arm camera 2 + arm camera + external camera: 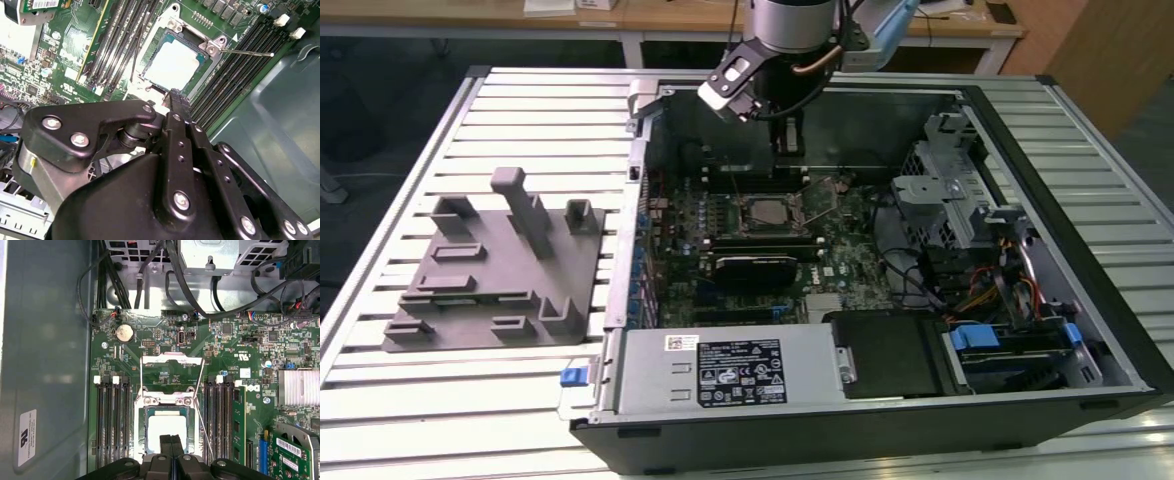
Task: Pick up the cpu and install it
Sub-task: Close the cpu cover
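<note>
In the exterior view the hand [787,148] hangs inside the open computer case [881,425], above the motherboard and just past the socket, where the cpu [765,209] is a small pale square. The grey fixture [494,265] sits well apart from the hand, out on the slatted worktop [454,400] beside the case. The first wrist view brings in what that view cannot resolve. The hand [171,441] has its two black fingers [165,445] drawn narrow, side by side, with nothing between them. Their tips are poised over the near edge of the cpu [165,424], which lies flat in its socket. Beyond the cpu the metal retention frame [172,359] stands swung open. The second wrist view looks along the hand [175,95] from behind. It shows the cpu [172,67] just ahead of the fingertips and a thin wire lever [245,51] sticking out to one side. Memory slots [112,425] flank the socket closely on both sides of the hand. The case wall [50,365] rises past one bank of them, so open room lies mainly straight above the socket.
</note>
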{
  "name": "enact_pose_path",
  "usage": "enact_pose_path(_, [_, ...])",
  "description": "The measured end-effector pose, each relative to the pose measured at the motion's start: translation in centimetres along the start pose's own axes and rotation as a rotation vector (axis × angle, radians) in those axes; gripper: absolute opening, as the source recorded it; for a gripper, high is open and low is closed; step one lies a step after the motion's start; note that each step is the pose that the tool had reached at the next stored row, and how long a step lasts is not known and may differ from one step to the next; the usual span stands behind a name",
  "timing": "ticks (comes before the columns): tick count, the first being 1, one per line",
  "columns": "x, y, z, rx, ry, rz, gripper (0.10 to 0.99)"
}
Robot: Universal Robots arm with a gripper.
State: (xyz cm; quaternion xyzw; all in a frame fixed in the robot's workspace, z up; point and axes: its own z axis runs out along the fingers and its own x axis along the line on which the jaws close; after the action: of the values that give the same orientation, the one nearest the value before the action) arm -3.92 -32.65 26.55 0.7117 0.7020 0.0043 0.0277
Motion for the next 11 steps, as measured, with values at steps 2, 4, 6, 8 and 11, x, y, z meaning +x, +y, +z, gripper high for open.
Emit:
enact_pose_path(2, [0.00, 0.01, 0.00, 0.000, 0.0000, 0.000, 0.106])
enact_pose_path(4, [0.00, 0.02, 0.00, 0.000, 0.0000, 0.000, 0.106])
enact_pose_path(6, [0.00, 0.09, 0.00, 0.000, 0.0000, 0.000, 0.106])
enact_pose_path(8, [0.01, 0.27, 0.01, 0.000, -0.0001, 0.000, 0.106])
enact_pose_path(11, [0.01, 0.66, 0.03, 0.000, 0.0000, 0.000, 0.106])
